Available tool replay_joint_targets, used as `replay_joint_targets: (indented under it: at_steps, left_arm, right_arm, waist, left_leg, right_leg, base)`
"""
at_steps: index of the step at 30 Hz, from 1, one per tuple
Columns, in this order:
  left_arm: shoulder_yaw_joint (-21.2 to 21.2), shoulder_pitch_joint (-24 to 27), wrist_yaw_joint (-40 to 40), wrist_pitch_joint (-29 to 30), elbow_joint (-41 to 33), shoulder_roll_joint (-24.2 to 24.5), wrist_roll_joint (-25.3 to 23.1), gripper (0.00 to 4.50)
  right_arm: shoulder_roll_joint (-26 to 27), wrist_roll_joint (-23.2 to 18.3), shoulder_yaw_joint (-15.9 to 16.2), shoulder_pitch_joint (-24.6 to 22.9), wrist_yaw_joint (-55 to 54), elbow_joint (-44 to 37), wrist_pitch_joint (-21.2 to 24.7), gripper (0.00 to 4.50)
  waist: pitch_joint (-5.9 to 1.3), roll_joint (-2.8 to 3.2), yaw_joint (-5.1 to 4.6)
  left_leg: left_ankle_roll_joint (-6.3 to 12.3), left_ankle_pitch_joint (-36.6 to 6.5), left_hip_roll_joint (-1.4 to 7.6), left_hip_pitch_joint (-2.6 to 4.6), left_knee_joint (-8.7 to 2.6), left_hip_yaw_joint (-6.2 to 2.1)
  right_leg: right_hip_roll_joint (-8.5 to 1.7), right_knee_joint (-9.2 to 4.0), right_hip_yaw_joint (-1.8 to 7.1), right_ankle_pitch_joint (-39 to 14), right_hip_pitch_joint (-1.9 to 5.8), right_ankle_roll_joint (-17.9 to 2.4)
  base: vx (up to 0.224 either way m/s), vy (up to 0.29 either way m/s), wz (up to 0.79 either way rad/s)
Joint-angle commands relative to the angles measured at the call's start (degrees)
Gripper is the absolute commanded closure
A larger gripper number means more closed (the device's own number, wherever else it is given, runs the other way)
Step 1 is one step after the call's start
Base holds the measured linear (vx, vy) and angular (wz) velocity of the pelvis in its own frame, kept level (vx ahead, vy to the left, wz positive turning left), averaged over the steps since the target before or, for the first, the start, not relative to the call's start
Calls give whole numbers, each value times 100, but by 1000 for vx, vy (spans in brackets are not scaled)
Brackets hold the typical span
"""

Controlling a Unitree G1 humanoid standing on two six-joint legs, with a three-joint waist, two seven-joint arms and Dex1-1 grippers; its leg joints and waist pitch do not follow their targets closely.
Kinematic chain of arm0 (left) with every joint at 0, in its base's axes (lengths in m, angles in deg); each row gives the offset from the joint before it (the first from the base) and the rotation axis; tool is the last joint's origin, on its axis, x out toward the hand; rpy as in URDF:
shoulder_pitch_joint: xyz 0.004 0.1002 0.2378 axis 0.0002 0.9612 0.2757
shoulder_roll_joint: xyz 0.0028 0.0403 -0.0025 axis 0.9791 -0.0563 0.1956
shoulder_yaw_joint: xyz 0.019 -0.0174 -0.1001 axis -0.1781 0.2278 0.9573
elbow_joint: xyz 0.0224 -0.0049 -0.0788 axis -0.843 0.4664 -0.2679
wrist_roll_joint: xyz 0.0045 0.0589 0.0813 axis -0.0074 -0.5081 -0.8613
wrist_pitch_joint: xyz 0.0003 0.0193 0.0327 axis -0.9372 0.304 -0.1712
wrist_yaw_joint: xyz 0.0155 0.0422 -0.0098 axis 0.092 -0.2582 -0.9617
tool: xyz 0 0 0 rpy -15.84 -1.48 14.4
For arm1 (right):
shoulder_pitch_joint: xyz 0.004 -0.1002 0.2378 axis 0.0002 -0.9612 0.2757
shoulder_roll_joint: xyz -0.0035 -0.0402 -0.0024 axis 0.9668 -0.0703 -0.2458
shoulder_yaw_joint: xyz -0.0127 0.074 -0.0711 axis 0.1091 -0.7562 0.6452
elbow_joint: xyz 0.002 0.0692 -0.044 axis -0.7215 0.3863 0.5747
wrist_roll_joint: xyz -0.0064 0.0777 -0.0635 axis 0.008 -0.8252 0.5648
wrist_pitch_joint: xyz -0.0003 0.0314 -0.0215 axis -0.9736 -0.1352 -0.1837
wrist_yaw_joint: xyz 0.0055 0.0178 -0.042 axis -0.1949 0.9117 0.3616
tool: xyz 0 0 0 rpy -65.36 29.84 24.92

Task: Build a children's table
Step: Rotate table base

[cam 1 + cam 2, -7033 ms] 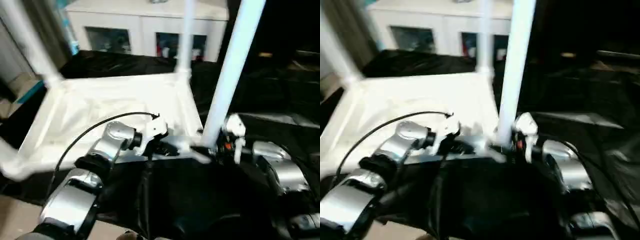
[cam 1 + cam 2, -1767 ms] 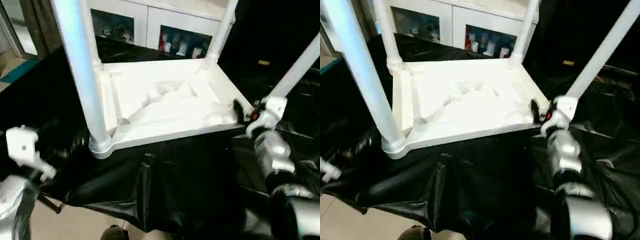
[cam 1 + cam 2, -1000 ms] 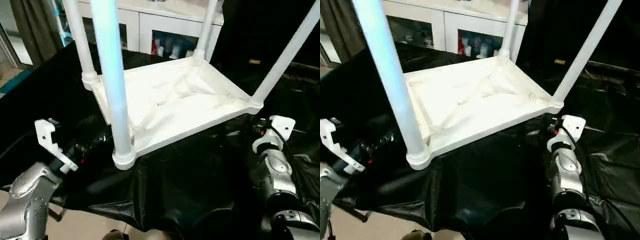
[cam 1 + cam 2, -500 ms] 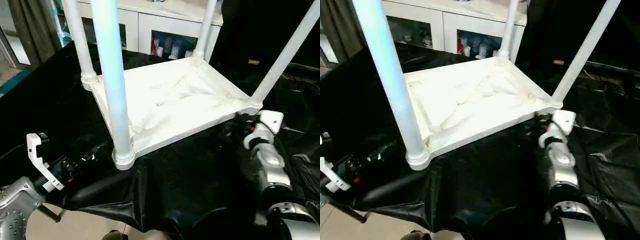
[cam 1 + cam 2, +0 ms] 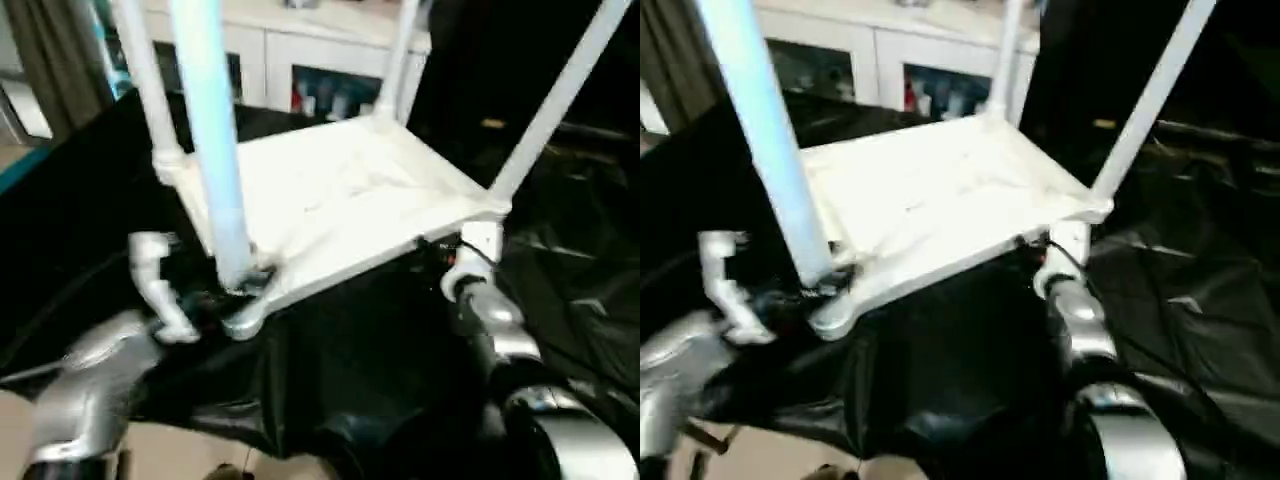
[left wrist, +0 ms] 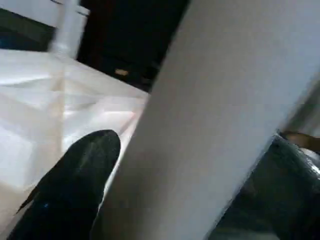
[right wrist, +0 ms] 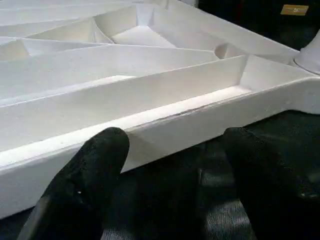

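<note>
- Children's table [image 5: 340, 200], small, white plastic, lies upside down on black sheeting [image 5: 350, 400]; all four tapered legs look socketed, so only flipping seems left.
- Its long axis runs near-left to far-right, legs pointing up.
- Left gripper [image 5: 235, 285] straddles the near leg [image 5: 210, 140]; whether it pinches cannot be told.
- Right gripper [image 7: 175, 170], fingers spread, faces the near right rim.

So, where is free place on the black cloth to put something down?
Bare black cloth lies to the right of the upturned table and along the front edge. It is crowded at the near-left leg, by the left gripper, and at the near rim by the right gripper.
</note>
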Motion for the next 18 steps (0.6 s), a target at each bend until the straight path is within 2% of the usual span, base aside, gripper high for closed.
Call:
replay_joint_targets:
  at_steps: [1,4,7,10,13,14,17,18]
  left_arm:
    - [-359,-100,235,197,-311,-30,90,7]
    - [-954,-219,562,452,-617,-41,129,7]
    - [-1201,-300,662,501,-702,-97,155,7]
    - [-1528,-553,694,516,-685,-357,146,7]
    - [-1686,-739,675,453,-557,-574,46,7]
    - [-1775,-847,684,402,-450,-674,-32,7]
    - [-2023,-1267,703,197,58,-928,-290,7]
    - [-2062,-1411,701,104,266,-1011,-367,7]
  right_arm:
    - [74,65,115,149,182,79,102,102]
    - [160,124,217,284,311,293,248,102]
    - [194,160,229,341,346,413,252,102]
    - [262,155,227,377,464,480,236,102]
    - [300,144,225,396,537,512,282,102]
    - [318,169,250,404,565,528,277,102]
    - [390,211,285,443,611,578,256,102]
    - [414,208,279,464,621,588,249,102]
  waist:
    - [-431,80,19]
    - [-448,71,8]
    - [-448,83,14]
    - [-461,57,9]
    - [-449,43,17]
    - [-447,55,23]
    - [-436,44,15]
    - [-443,61,12]
  left_leg:
    - [-253,-1961,236,149,-467,-123]
    - [-176,-1741,237,138,-452,-114]
    - [-149,-1624,232,143,-443,-101]
    - [-107,-1524,234,130,-432,-95]
    - [-107,-1606,239,143,-431,-89]
    - [-130,-1676,240,148,-433,-97]
    - [-175,-1812,230,149,-439,-104]
    - [-203,-1832,233,150,-443,-111]
  right_leg:
    - [-236,-384,177,-1504,169,-1100]
    - [-229,-350,175,-1268,185,-1176]
    - [-225,-337,176,-1095,188,-1240]
    - [-230,-327,177,-928,217,-1315]
    - [-233,-349,180,-1048,211,-1327]
    - [-239,-357,179,-1180,212,-1296]
    - [-242,-403,179,-1487,197,-1201]
    - [-248,-407,180,-1523,200,-1177]
  base:
    - [0,0,0]
    - [0,0,0]
    - [0,0,0]
    - [0,0,0]
    - [0,0,0]
    - [0,0,0]
    - [0,0,0]
    - [0,0,0]
